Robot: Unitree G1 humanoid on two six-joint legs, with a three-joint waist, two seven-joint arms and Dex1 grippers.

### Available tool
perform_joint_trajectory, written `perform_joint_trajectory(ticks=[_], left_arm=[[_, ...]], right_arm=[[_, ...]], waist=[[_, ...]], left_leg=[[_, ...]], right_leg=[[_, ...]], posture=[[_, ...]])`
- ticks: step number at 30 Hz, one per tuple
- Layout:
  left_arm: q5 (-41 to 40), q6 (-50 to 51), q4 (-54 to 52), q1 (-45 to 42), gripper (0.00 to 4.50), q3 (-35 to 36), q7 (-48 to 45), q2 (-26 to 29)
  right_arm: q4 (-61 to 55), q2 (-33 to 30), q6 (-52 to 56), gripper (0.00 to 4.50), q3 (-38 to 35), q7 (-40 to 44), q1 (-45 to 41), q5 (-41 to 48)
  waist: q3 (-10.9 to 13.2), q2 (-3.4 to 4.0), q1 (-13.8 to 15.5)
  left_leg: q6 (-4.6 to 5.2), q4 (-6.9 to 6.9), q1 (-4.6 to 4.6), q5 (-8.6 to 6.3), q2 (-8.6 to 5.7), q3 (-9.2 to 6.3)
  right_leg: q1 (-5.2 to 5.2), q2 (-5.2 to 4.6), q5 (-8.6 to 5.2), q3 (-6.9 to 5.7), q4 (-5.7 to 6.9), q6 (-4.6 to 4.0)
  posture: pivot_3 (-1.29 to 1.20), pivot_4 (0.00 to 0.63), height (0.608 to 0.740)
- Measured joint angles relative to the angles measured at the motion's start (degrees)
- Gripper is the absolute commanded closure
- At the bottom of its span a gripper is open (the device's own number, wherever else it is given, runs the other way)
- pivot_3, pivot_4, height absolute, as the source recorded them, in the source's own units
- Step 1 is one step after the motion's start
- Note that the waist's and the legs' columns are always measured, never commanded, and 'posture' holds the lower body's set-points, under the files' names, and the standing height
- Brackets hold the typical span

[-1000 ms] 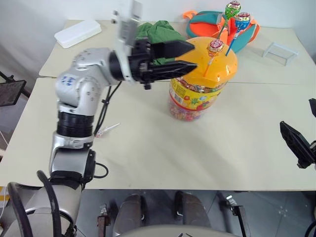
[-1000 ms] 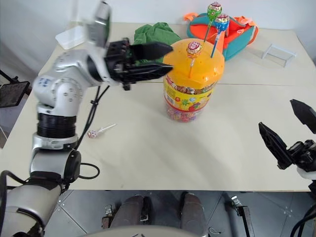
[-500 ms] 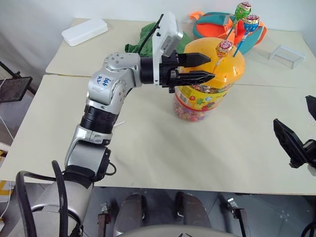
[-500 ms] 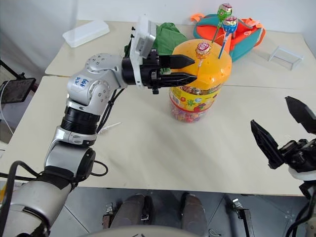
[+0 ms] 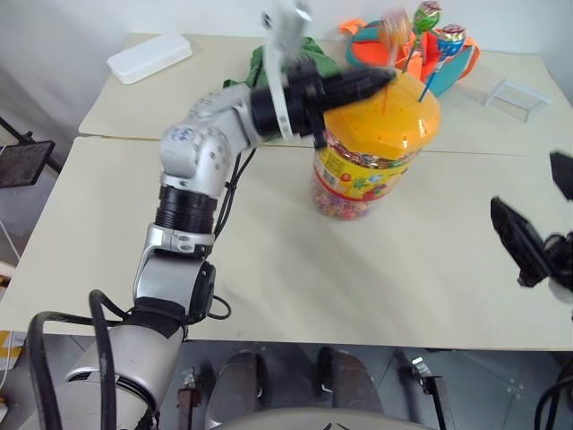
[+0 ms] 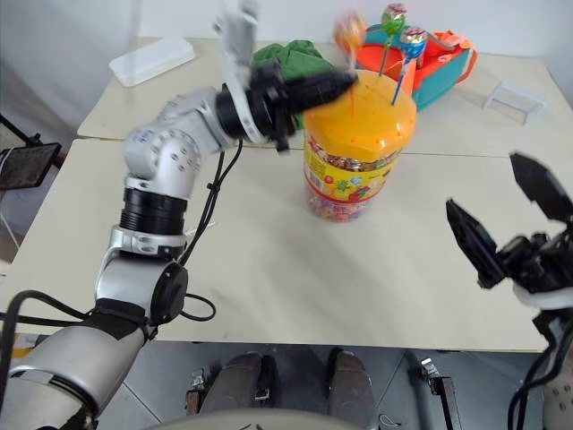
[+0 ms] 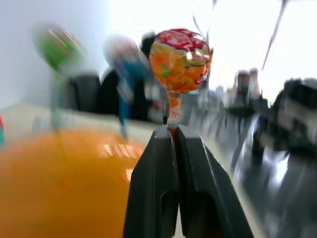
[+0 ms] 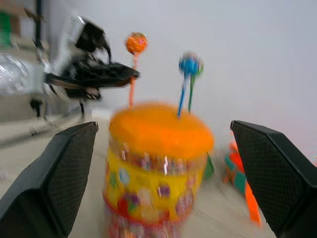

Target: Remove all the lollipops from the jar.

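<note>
Your left gripper [image 7: 173, 130] is clamped on the orange stick of a lollipop [image 7: 180, 59], just under its red-and-orange wrapped head. The left wrist view makes this plain: the two black fingers [image 7: 156, 168] meet around the stick with no gap. In the head views the same gripper sits in the upper middle of the frame, over the left side of the lid, and the held lollipop is only an orange blur above it. From the right wrist view the stick's lower end appears to sit just above the dome, though the blur keeps that from being certain.

The jar [image 5: 376, 143] stands upright in the upper middle of the head views, on the pale table [image 5: 269, 269]. Two more lollipops stand in the lid at its far right side: a green-wrapped one [image 5: 424, 16] and a blue-wrapped one [image 5: 450, 39], close together. The left wrist view shows them as smeared shapes beyond the orange dome.

Your right gripper [image 6: 512, 224] is at the right edge of the frame, well apart from the jar, its fingers spread wide and holding nothing. Its wrist view frames all but the bottom of the jar between those two fingers.

Behind the jar lie a teal-and-orange bag [image 5: 372, 40] and a green cloth [image 6: 286, 55].
</note>
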Motion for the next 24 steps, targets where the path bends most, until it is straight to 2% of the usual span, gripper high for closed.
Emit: perform_joint_trajectory(ticks=[3, 6, 9, 13, 16, 18, 22, 24], left_arm=[[-2.9, 3.6, -0.1, -1.1, 4.47, 4.5, 1.8, 4.9], [-1.5, 6.7, -1.3, 3.5, 4.47, 4.8, 2.2, 14.5], [1.0, 11.4, -5.8, 14.5, 4.47, 4.5, 3.0, 24.7], [3.7, 15.5, -14.1, 35.8, 4.47, 5.1, 3.4, 36.5], [5.8, 15.1, -15.5, 47.1, 4.47, 5.7, 3.5, 39.2], [6.1, 13.3, -17.4, 49.5, 4.47, 6.4, 3.4, 39.9], [7.2, 11.1, -17.5, 53.7, 3.6, 7.7, 3.8, 40.2], [7.5, 9.8, -17.4, 55.0, 2.96, 7.8, 2.6, 40.4]], right_arm=[[0.0, -4.3, 2.2, 0.0, 2.6, 2.6, -2.7, 1.3], [1.2, -9.2, 3.3, 0.0, 6.6, 9.5, -3.3, 0.0], [4.4, -12.1, 4.2, 0.0, 10.5, 17.5, -4.8, -1.2], [8.9, -13.3, 4.3, 0.0, 15.3, 24.8, -7.9, -3.4], [12.6, -13.2, 3.9, 0.0, 16.2, 27.9, -8.4, -5.6], [14.7, -13.0, 2.8, 0.0, 17.2, 29.1, -9.7, -7.3], [18.7, -12.4, 1.7, 0.0, 17.2, 28.9, -9.8, -10.1], [19.7, -11.6, 1.9, 0.0, 17.0, 26.7, -10.6, -10.7]], waist=[[0.0, 0.01, -0.6], [0.0, 0.04, -1.2], [0.0, -0.04, -1.5], [0.1, -0.08, -1.7], [0.1, -0.13, -0.5], [0.1, -0.17, 0.0], [0.1, -0.14, -0.3], [0.1, -0.14, -0.5]], left_leg=[[-0.01, -0.16, 0.09, 0.0, 0.0, -0.06], [-0.01, -0.25, 0.17, 0.0, 0.01, -0.02], [-0.02, -0.18, 0.09, -0.01, 0.01, -0.07], [-0.04, -0.16, 0.06, -0.05, 0.03, -0.15], [-0.05, -0.07, -0.03, -0.05, 0.04, -0.23], [-0.07, 0.0, -0.04, -0.04, 0.07, -0.29], [-0.07, -0.07, 0.01, -0.05, 0.02, -0.23], [-0.13, -0.09, 0.03, -0.06, 0.04, -0.22]], right_leg=[[0.0, 0.02, 0.0, -0.04, 0.1, 0.0], [-0.04, 0.04, 0.0, -0.02, 0.18, 0.0], [-0.05, 0.03, 0.0, -0.04, 0.17, 0.01], [-0.06, 0.0, 0.01, -0.03, 0.15, 0.02], [-0.07, 0.0, 0.0, -0.06, 0.13, 0.01], [0.07, -0.04, 0.0, 0.01, 0.04, 0.0], [-0.02, -0.05, 0.0, 0.12, 0.08, 0.0], [-0.1, 0.0, 0.0, 0.1, 0.25, 0.0]], posture=[[0.0, 0.15, 0.74], [0.0, 0.15, 0.74], [0.0, 0.15, 0.74], [0.0, 0.15, 0.74], [0.0, 0.15, 0.74], [0.0, 0.15, 0.74], [0.0, 0.15, 0.74], [0.0, 0.15, 0.74]])
